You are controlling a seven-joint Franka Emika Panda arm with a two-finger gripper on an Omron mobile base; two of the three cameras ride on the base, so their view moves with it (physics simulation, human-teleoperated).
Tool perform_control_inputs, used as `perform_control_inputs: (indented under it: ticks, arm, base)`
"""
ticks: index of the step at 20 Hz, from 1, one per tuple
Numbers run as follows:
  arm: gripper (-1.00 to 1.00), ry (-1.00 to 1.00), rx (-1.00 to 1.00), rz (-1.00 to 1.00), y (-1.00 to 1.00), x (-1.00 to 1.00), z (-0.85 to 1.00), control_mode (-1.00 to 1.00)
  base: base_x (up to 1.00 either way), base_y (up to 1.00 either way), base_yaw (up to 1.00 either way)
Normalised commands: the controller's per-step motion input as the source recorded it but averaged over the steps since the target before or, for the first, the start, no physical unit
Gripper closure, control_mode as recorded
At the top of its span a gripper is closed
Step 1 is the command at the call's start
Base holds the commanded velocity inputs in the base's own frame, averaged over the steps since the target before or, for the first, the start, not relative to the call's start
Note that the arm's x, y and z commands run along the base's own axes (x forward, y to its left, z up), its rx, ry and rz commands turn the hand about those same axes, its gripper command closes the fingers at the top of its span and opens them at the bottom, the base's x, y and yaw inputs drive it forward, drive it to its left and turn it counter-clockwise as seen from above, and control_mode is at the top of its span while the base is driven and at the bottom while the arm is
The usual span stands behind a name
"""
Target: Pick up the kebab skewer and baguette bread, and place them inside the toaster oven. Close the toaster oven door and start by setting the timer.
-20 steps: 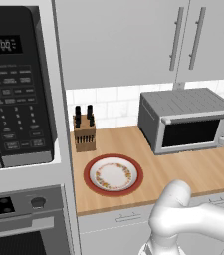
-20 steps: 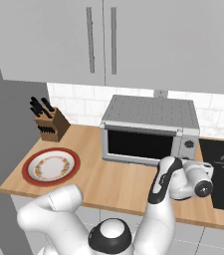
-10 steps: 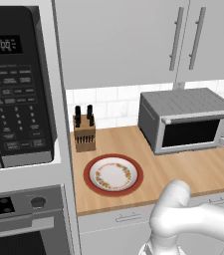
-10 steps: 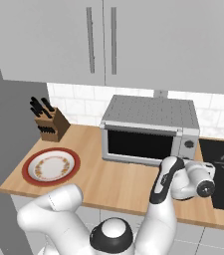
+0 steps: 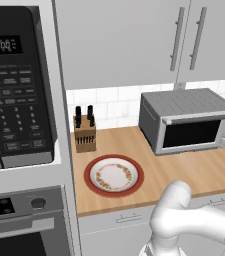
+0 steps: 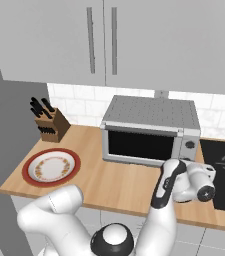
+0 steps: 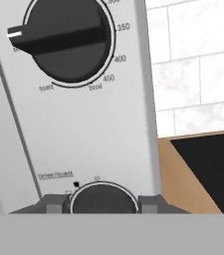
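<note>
The toaster oven [image 6: 151, 134] stands at the back of the wooden counter [image 6: 119, 180] against the tiled wall, its door [image 6: 143, 145] shut. The gripper [image 7: 102, 203] sits at the oven's right-hand control panel, its two fingertips [image 7: 51, 204] pinching the lower knob [image 7: 102, 199] from both sides, below a larger temperature dial [image 7: 66, 37]. Open counter runs left to an empty plate [image 5: 114, 175] near the front edge and a knife block [image 5: 84, 134] by the wall; a black cooktop [image 6: 224, 175] lies just right.
</note>
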Motion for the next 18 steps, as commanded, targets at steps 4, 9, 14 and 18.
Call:
perform_control_inputs:
  ticks: [4,9,14,18]
  arm:
    - [1.0,-0.07,0.1,0.0,0.0,-0.06,-0.07,-1.0]
    - [1.0,-0.01,0.12,0.0,0.0,0.0,-0.06,-1.0]
    - [1.0,0.0,0.12,0.0,0.0,0.0,-0.01,-1.0]
    - [1.0,0.0,0.13,-0.03,0.0,0.0,-0.06,-1.0]
  base:
    - [0.0,0.0,0.0]
    - [0.0,0.0,0.0]
    - [0.0,0.0,0.0]
    - [0.0,0.0,0.0]
